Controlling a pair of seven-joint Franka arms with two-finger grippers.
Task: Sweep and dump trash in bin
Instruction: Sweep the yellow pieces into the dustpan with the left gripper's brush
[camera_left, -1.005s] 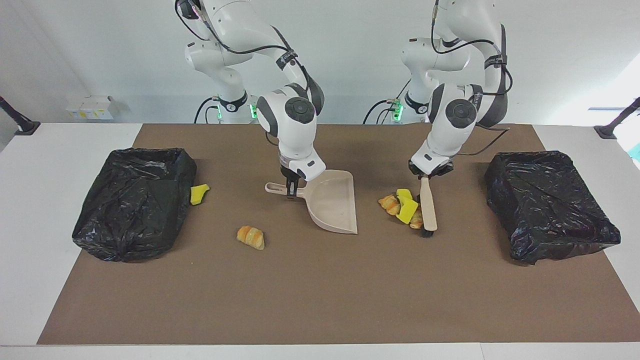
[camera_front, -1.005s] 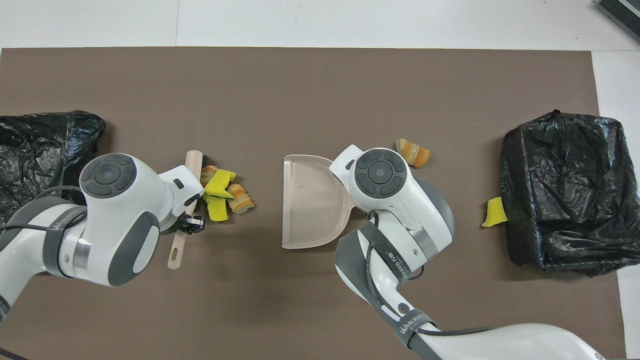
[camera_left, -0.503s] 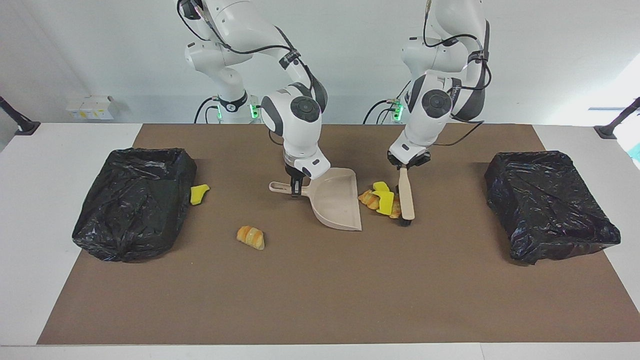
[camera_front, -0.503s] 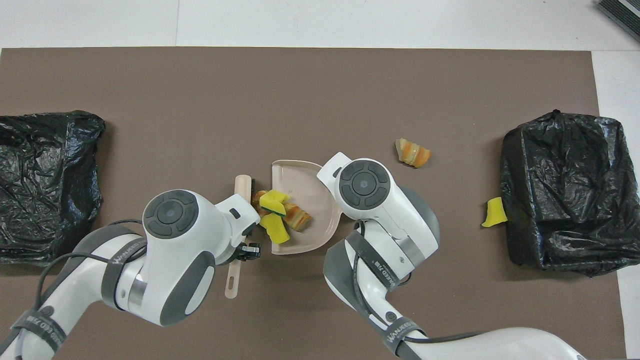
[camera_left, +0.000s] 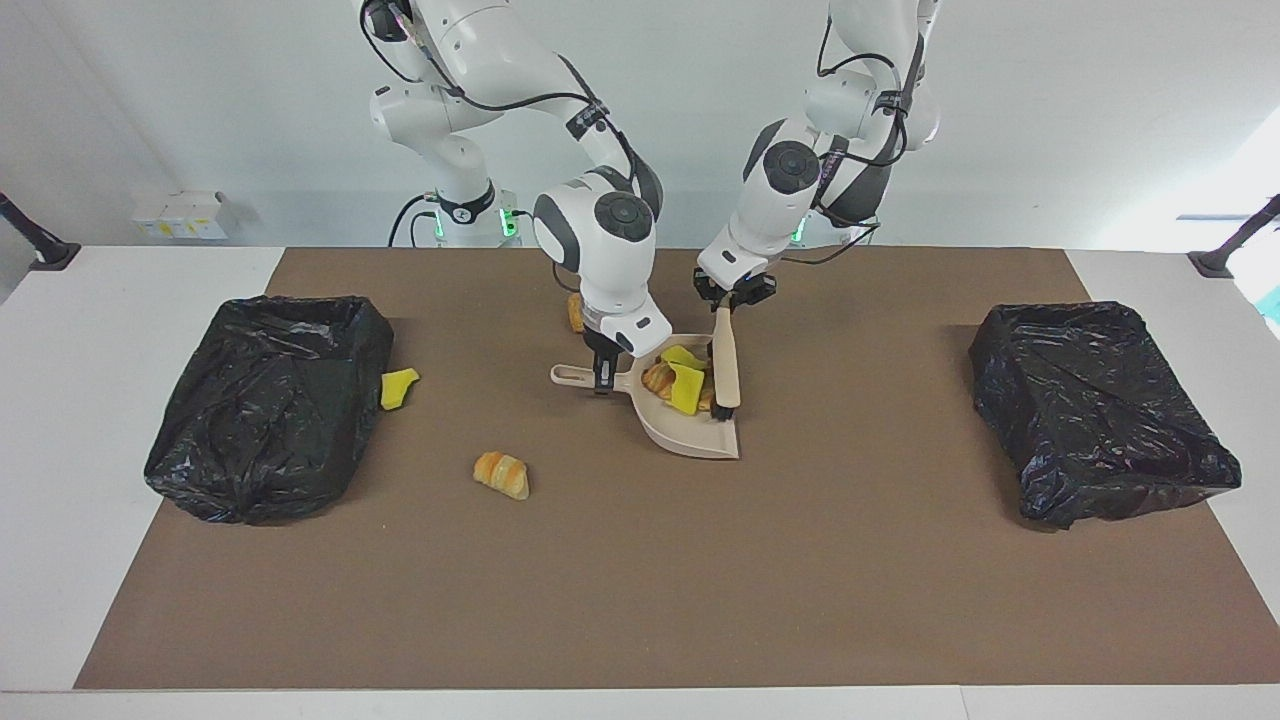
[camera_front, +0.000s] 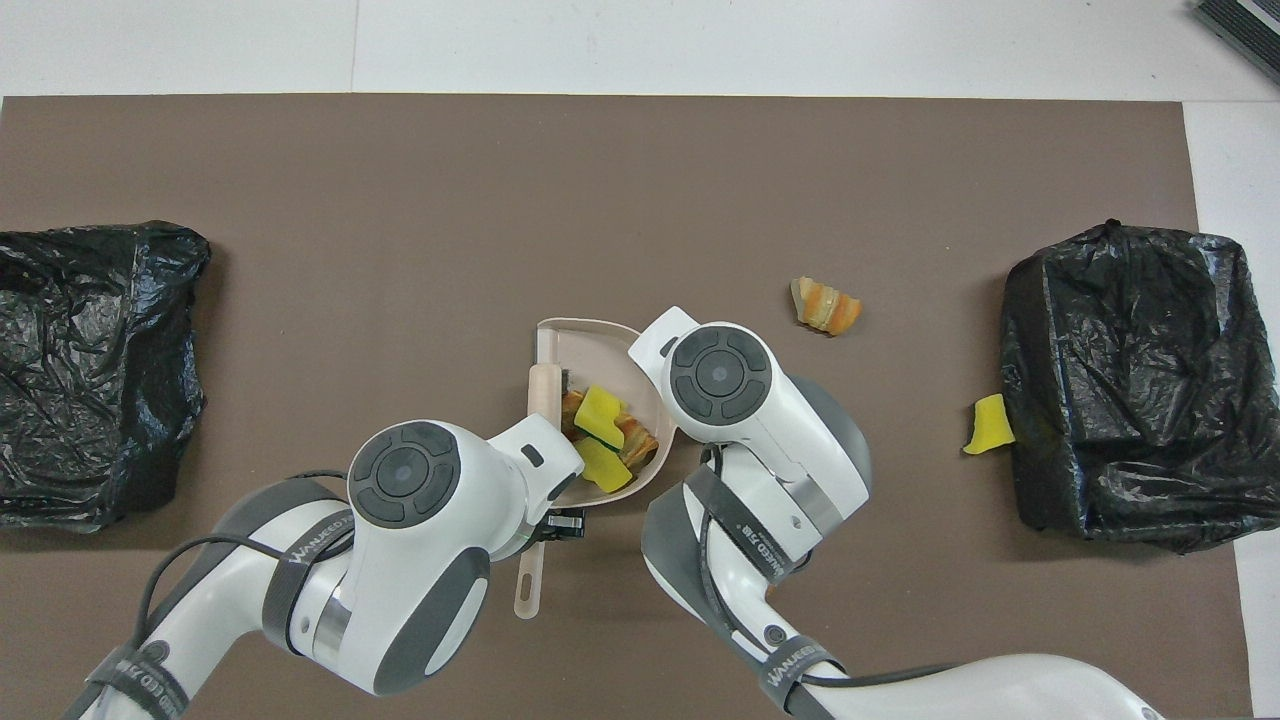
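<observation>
My right gripper (camera_left: 603, 378) is shut on the handle of the beige dustpan (camera_left: 700, 437), which rests on the brown mat at mid-table. My left gripper (camera_left: 733, 297) is shut on the beige brush (camera_left: 726, 362); its black bristles stand inside the pan's mouth. Trash lies in the pan against the brush: golden-brown pastries (camera_left: 658, 378) and yellow wedges (camera_left: 686, 390), which also show in the overhead view (camera_front: 601, 408). One pastry (camera_left: 501, 474) lies loose on the mat. A yellow wedge (camera_left: 399, 388) lies against the bin at the right arm's end. The right gripper's fingers are hidden in the overhead view.
Two black-bagged bins stand on the mat, one at the right arm's end (camera_left: 270, 420) and one at the left arm's end (camera_left: 1100, 420). A small golden-brown bit (camera_left: 575, 312) lies nearer to the robots than the dustpan, beside the right arm's wrist.
The left gripper has dragged the brush toward the right arm's end, pushing the pile of pastries and yellow wedges into the dustpan. The dustpan turned a little to meet it.
</observation>
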